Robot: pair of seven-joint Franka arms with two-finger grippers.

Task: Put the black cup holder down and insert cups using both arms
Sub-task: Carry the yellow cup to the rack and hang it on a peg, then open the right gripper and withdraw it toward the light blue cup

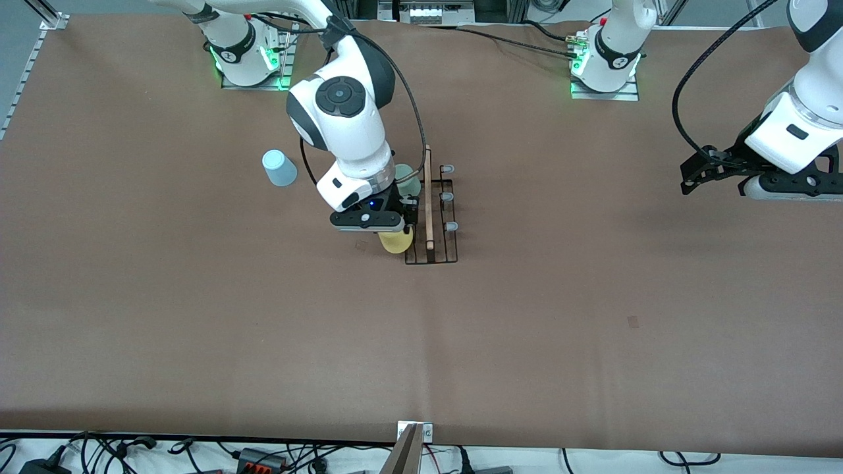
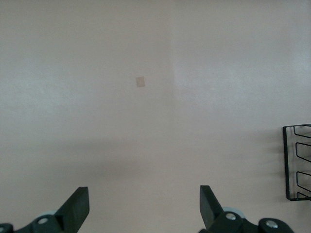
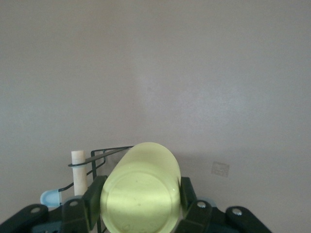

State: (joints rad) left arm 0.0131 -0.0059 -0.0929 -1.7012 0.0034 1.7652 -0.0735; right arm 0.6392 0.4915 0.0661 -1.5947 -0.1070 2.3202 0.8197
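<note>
One black wire rack stands near the middle of the brown surface, somewhat toward the edge where the arm bases stand. Its one wooden rod runs along the top, and three grey-tipped pegs show on the side toward the left arm's end; any pegs on the other side are hidden by the right arm.

Three cups are in sight. The blue cup lies on the surface by itself, well apart from the rack, toward the right arm's end. The green cup is at the rack, just beside the rod on the side toward the right arm's end; it is partly covered by the arm, so how it sits cannot be told. The yellow cup is clenched in the right pincer, right against the rack at the rack's end nearer the front camera. In the right wrist view the two fingers press on either side of the yellow cup, its flat base facing the camera, with rack wire and the rod's end just beside it.

The left pincer waits over bare surface at the left arm's end, well apart from the rack. Its two fingers stand wide apart, grasping nothing, and a corner of the rack shows at the frame's edge.
</note>
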